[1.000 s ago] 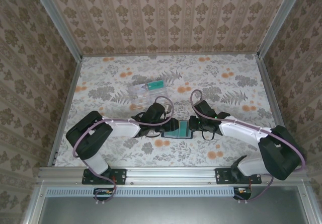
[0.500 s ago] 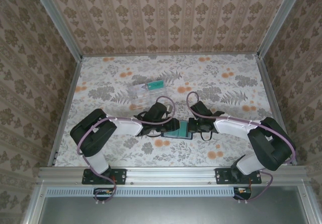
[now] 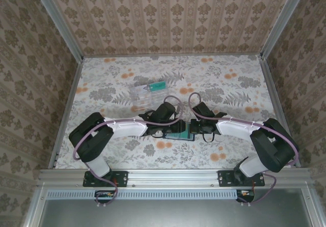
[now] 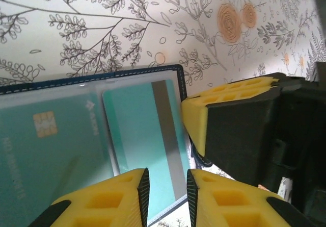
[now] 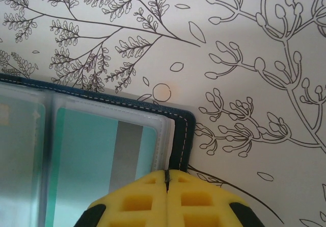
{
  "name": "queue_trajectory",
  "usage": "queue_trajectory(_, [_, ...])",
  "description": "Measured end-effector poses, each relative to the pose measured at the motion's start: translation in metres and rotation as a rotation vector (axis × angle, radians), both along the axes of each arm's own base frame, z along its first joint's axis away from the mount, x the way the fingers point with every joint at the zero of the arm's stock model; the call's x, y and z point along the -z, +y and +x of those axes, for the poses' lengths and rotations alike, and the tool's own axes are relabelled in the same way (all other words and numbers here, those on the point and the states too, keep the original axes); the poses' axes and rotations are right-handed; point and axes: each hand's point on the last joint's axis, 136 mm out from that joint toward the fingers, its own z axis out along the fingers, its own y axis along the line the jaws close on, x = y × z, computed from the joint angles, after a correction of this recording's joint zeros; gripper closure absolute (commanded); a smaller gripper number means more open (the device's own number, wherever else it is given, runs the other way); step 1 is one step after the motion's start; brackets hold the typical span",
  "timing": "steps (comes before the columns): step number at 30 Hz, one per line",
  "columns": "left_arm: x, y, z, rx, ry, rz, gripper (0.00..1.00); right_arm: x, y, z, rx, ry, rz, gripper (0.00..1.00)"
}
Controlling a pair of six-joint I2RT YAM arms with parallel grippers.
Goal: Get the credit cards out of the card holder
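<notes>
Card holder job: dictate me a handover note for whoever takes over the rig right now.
Left gripper: jaws a narrow gap apart, above the striped card, gripping nothing that I can see.
Right gripper: shut, at the stitched edge of the card holder; whether it pinches that edge is unclear.
Things: the card holder lies open on the table; the striped card and the chip card both sit in its clear sleeves.
Done: the holder is open.
Left: pull out both cards.

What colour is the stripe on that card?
The stripe is grey, on a teal card; clearest in left wrist view.
</notes>
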Motion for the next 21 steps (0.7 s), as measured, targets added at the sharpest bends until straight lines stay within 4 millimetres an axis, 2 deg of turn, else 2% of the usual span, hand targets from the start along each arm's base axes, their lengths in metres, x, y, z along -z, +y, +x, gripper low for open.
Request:
queue_trajectory(3, [0.006,-0.001,0.001,0.0,0.011,0.017,0.72,0.0,0.0,0.0,0.0,0.0,0.0,0.95])
queue_trajectory(8, [0.03,0.008,-0.003,-0.009,0.058,0.101,0.72,0.0,0.0,0.0,0.0,0.0,0.001,0.95])
queue_trajectory(15, [0.03,0.011,-0.001,-0.021,0.064,0.136,0.72,0.0,0.001,0.001,-0.001,-0.004,0.003,0.95])
queue_trajectory(21, [0.031,0.007,-0.001,-0.011,0.075,0.131,0.72,-0.001,0.002,0.001,-0.001,-0.006,0.005,0.95])
